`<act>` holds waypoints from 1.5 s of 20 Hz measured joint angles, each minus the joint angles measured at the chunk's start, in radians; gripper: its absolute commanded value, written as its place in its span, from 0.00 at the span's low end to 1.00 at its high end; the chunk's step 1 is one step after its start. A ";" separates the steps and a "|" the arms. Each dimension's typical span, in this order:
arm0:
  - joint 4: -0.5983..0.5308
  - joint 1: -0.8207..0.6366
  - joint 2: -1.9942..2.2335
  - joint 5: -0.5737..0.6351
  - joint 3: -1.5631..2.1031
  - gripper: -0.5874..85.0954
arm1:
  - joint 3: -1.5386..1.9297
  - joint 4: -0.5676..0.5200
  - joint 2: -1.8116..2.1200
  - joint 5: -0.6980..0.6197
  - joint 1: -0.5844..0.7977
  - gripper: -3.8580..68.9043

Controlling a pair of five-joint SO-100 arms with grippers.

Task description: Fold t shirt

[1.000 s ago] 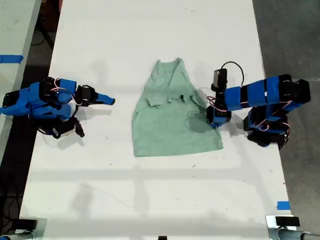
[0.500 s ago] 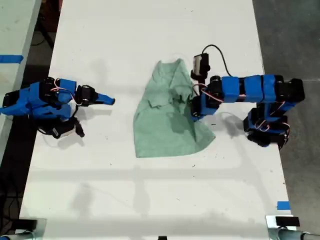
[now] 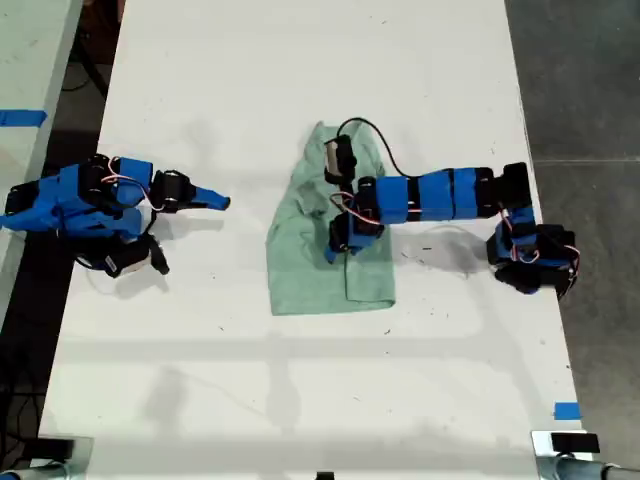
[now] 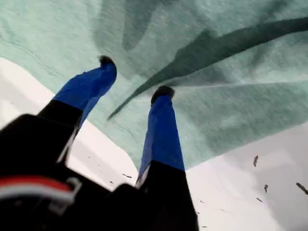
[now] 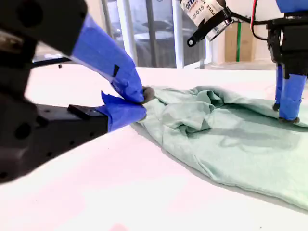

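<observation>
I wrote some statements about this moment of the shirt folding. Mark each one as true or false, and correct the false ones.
1. My first hand is above the shirt. True.
2. My second hand is holding the edge of the shirt. False: it is shut on nothing and sits apart from the shirt, toward the exterior view's left.
3. The fingers of my first hand are apart. True.
4. Part of the shirt hangs over the edge of the table. False: the whole shirt lies on the white tabletop, away from its edges.
</observation>
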 measured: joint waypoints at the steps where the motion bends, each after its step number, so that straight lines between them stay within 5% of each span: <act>1: 0.000 0.000 0.000 0.000 0.000 0.01 | -0.003 0.032 0.011 -0.002 -0.002 0.28; 2: 0.000 0.000 0.000 0.000 0.000 0.01 | -0.003 0.086 0.034 0.009 -0.002 0.08; 3: 0.000 0.000 0.000 0.000 0.000 0.01 | -0.002 0.110 0.078 0.021 -0.002 0.07; 8: 0.000 0.000 0.000 0.000 0.000 0.01 | 0.339 0.141 0.515 0.072 0.002 0.07; 18: 0.000 0.000 0.000 0.000 0.000 0.01 | 1.750 -0.314 1.848 0.156 0.052 0.07; 22: 0.000 0.000 0.000 -0.003 0.000 0.01 | 2.017 -0.241 2.270 0.210 0.058 0.07; 30: 0.000 0.000 0.000 -0.006 0.000 0.01 | 2.023 -0.216 2.303 0.227 0.057 0.07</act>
